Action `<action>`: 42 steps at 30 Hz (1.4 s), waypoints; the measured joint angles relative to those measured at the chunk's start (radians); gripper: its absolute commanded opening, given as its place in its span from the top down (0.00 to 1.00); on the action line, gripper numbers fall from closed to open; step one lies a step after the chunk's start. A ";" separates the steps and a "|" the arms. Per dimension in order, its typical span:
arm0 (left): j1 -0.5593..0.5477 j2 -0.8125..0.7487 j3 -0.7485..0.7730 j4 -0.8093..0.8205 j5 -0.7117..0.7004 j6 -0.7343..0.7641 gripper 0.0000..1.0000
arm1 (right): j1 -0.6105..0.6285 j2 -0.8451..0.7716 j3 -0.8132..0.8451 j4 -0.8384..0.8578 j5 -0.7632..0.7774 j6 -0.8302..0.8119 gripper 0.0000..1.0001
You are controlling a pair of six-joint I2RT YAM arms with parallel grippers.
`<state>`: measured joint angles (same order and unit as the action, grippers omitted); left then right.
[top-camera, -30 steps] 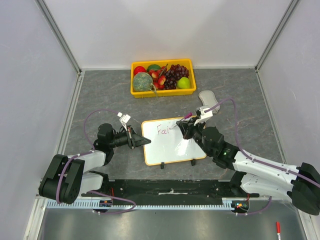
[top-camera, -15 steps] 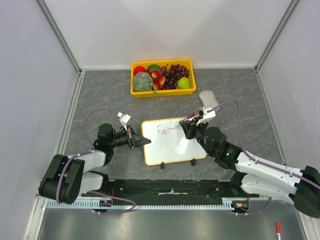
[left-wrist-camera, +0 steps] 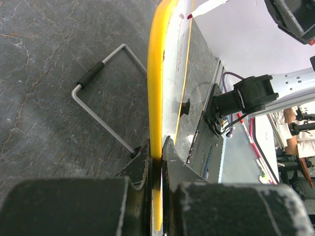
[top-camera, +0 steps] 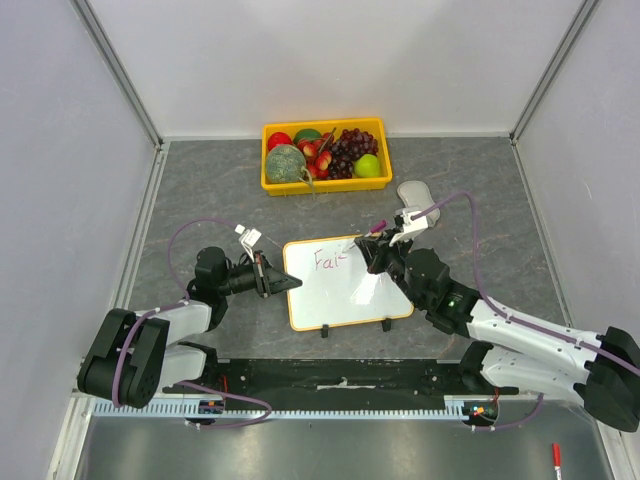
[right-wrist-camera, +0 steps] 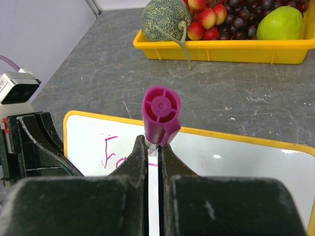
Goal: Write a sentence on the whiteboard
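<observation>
The left tool (top-camera: 268, 277) was clamped on the edge of the whiteboard (top-camera: 345, 292) to steady it. The right tool (top-camera: 372, 252) pinched a pink marker (right-wrist-camera: 160, 110), its tip just ahead, beside the unfinished sentence (top-camera: 328, 261).

Robotics lab cell, grey bench (top-camera: 200, 190) stood boxed by white panel walls (top-camera: 330, 60), aluminium posts (top-camera: 120, 75), left arm (top-camera: 165, 322) and right arm (top-camera: 520, 335) were bolted on.
</observation>
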<state>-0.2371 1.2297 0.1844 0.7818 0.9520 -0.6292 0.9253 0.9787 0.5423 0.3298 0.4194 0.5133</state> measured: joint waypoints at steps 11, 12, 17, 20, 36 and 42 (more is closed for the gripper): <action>0.000 0.000 0.000 0.000 0.000 0.000 0.98 | 0.000 0.020 0.000 0.006 0.000 0.001 1.00; 0.000 0.000 0.000 0.000 0.000 0.000 0.98 | 0.000 0.020 -0.001 0.006 0.000 0.002 1.00; 0.000 0.000 0.000 0.000 0.000 0.000 0.98 | -0.001 0.011 -0.011 0.005 -0.005 0.006 1.00; 0.000 0.000 0.000 0.000 0.000 0.000 0.98 | -0.001 0.001 -0.025 0.005 -0.014 0.013 1.00; 0.000 0.000 0.000 -0.002 -0.001 0.000 0.98 | -0.001 -0.028 -0.063 -0.008 -0.064 0.037 1.00; 0.000 0.000 0.000 -0.001 -0.001 0.000 0.98 | -0.001 -0.043 -0.071 -0.019 -0.063 0.037 1.00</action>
<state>-0.2371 1.2297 0.1844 0.7807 0.9512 -0.6296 0.9245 0.9356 0.4713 0.3103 0.3561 0.5503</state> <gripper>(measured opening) 0.073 0.041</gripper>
